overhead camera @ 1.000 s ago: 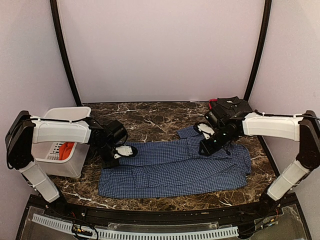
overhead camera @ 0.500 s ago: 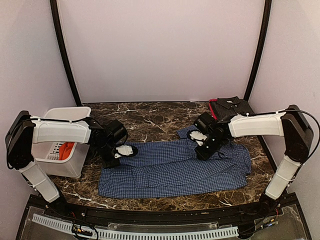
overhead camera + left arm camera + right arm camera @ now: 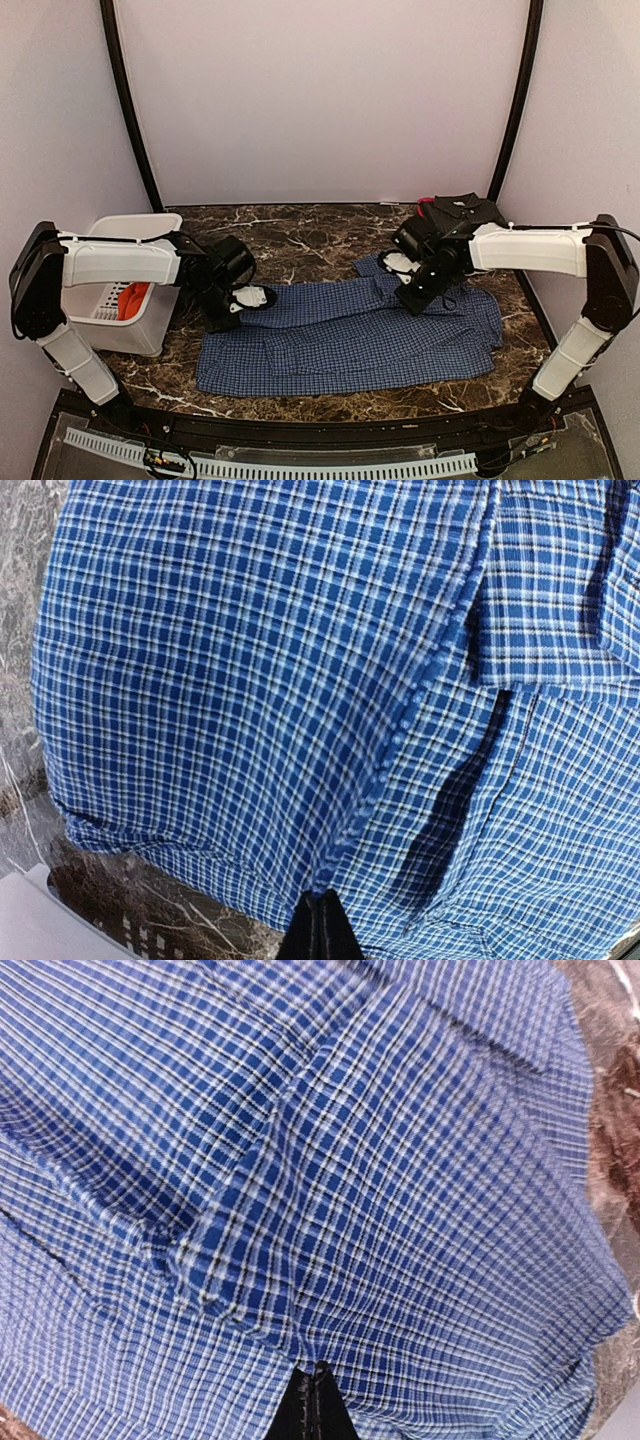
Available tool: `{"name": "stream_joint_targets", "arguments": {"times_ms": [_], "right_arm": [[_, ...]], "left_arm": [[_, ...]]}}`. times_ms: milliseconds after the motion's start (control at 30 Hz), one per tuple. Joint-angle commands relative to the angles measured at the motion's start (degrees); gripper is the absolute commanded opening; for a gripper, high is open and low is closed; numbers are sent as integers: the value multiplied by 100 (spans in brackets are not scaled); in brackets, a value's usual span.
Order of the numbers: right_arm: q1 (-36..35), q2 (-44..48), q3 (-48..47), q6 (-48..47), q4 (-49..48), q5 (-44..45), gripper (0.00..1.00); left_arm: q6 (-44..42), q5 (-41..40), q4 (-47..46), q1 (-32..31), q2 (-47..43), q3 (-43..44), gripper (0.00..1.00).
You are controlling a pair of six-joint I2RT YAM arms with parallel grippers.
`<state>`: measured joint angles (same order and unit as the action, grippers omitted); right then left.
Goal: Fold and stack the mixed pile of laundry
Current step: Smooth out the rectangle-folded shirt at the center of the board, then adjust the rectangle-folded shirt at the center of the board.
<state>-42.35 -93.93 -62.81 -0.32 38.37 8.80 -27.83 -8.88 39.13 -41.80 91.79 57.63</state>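
The blue-and-white checked shirt [image 3: 350, 340] lies spread flat across the middle of the marble table. My left gripper [image 3: 219, 320] is down at the shirt's left upper corner. In the left wrist view its fingers [image 3: 318, 925] are shut, with a fold of checked cloth [image 3: 250, 660] pinched at their tips. My right gripper [image 3: 411, 299] is on the shirt's upper right part, near the collar. Its fingers [image 3: 318, 1395] are shut too, and the cloth [image 3: 400, 1210] puckers into their tips. The orange-red shirt [image 3: 131, 298] lies inside the white basket.
The white slotted basket [image 3: 135, 228] stands at the left edge, close behind my left arm; its corner [image 3: 30, 920] shows in the left wrist view. A dark folded garment [image 3: 462, 212] lies at the back right corner. Bare marble table [image 3: 300, 240] lies behind the shirt.
My right gripper swung left over the shirt's collar area, came back slightly right, and closed on the cloth. The left gripper stayed shut on its corner and barely moved.
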Motion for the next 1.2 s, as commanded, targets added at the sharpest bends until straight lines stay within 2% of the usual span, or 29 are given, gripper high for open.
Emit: {"name": "stream_joint_targets", "arguments": {"times_ms": [0, 200, 467, 533, 633, 700, 800, 867, 900, 933, 967, 1000, 1033, 1067, 1167], "right_arm": [[-87, 422, -174, -49, 281, 107, 0], [-264, 374, -120, 26, 568, 59, 0], [-395, -350, -222, 32, 727, 159, 0], [-396, -417, -271, 32, 731, 152, 0], [-384, -450, -379, 248, 821, 328, 0], [-329, -386, -555, 349, 975, 283, 5], [-164, -27, -763, 339, 843, -12, 31], [163, 294, -876, 349, 510, -468, 44], [376, 417, -927, 375, 313, -715, 52], [620, 494, -991, 382, 107, -935, 58], [849, 502, -1092, 369, -35, -1144, 62], [1088, 443, -1233, 352, -139, -1275, 64], [1295, 323, -1404, 322, -228, -1383, 65], [1472, 156, -1586, 288, -292, -1503, 64], [1857, -700, -2301, 183, -272, -1750, 60]], "left_arm": [[-27, -8, 117, -38, -307, 184, 0], [-8, 122, 187, -38, -325, 198, 0], [51, 236, 346, -31, 14, 46, 0], [104, 362, 331, -37, -28, 19, 5], [151, 477, 230, -30, -250, 28, 18], [190, 504, 168, -30, -472, 104, 23], [283, 462, -129, -32, -957, 251, 29], [358, 225, -631, -30, -1315, 211, 45], [428, -16, -1060, -30, -1557, 182, 56], [454, -157, -1292, -28, -1668, 107, 62], [523, -384, -1746, -29, -1902, 20, 74], [572, -477, -1995, -23, -2021, -32, 90], [684, -617, -2467, -22, -2230, -151, 94], [736, -699, -2941, -15, -2338, -215, 98], [998, -899, -3639, 0, -2669, -370, 99]]}}
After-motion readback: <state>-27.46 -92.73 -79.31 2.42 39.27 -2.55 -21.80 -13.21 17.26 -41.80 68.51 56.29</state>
